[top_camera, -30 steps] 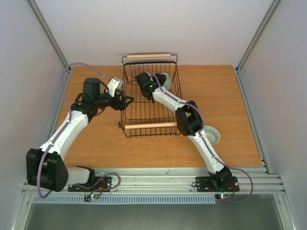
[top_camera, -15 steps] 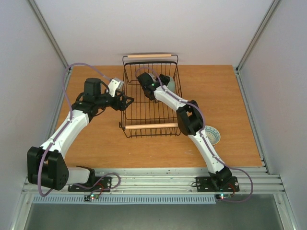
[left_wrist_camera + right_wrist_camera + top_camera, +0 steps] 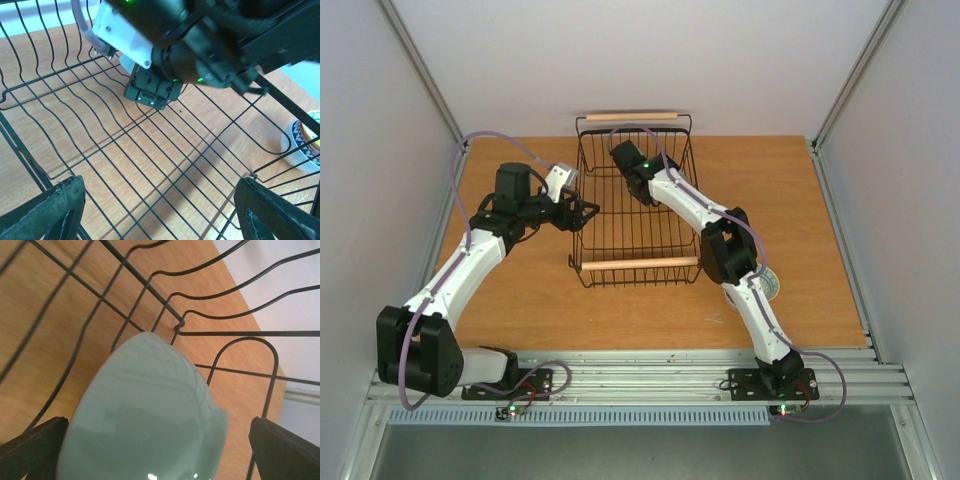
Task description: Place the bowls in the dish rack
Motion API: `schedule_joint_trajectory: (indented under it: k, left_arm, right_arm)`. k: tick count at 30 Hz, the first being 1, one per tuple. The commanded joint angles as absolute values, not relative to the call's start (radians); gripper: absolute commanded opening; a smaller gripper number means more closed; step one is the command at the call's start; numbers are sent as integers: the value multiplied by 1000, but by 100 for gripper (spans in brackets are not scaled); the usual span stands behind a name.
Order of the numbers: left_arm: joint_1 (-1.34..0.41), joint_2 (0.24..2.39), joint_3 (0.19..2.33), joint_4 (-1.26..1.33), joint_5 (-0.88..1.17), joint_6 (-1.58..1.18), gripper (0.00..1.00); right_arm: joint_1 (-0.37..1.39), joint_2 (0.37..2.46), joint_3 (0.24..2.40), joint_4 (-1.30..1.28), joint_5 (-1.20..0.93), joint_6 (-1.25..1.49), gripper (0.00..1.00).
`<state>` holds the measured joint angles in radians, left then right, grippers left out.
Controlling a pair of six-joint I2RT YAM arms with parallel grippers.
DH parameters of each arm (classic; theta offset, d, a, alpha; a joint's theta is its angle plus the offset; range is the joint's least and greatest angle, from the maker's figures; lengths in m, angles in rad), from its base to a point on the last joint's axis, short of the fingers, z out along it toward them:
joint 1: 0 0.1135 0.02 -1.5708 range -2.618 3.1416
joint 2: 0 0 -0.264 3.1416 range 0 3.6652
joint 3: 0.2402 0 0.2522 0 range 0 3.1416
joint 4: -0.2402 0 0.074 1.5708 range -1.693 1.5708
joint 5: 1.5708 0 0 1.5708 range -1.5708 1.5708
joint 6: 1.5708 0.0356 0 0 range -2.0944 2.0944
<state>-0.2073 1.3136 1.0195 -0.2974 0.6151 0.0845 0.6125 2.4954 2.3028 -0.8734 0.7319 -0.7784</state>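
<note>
Reaching into dish rack (image 3: 635, 263), right arm (image 3: 685, 205) outstretched

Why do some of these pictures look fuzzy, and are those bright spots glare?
Right wrist view: the dish rack wires at left smear with blur, and small white glare spots sit low on the green bowl. Left wrist view: the close right arm looks soft. Top view: sharp, evenly lit.

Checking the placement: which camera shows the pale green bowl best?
Right wrist: the pale green bowl fills the frame, against the dish rack wires. From top external the right arm hides it; the left wrist view shows, at most, a pale sliver behind that arm.
</note>
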Motion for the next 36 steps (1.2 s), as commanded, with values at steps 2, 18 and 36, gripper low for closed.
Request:
schedule_joint_trajectory:
  k: [2, 18, 36]
  left_arm:
    - [-209, 1324, 1029, -286, 615, 101, 82]
    - [-209, 1314, 1029, -294, 629, 99, 82]
    - [-207, 1322, 1023, -284, 633, 103, 82]
  right_arm:
    - [617, 2330, 2267, -923, 576, -672, 99]
    - [583, 1823, 1815, -741, 535, -321, 98]
    - [552, 972, 987, -1036, 718, 276, 88]
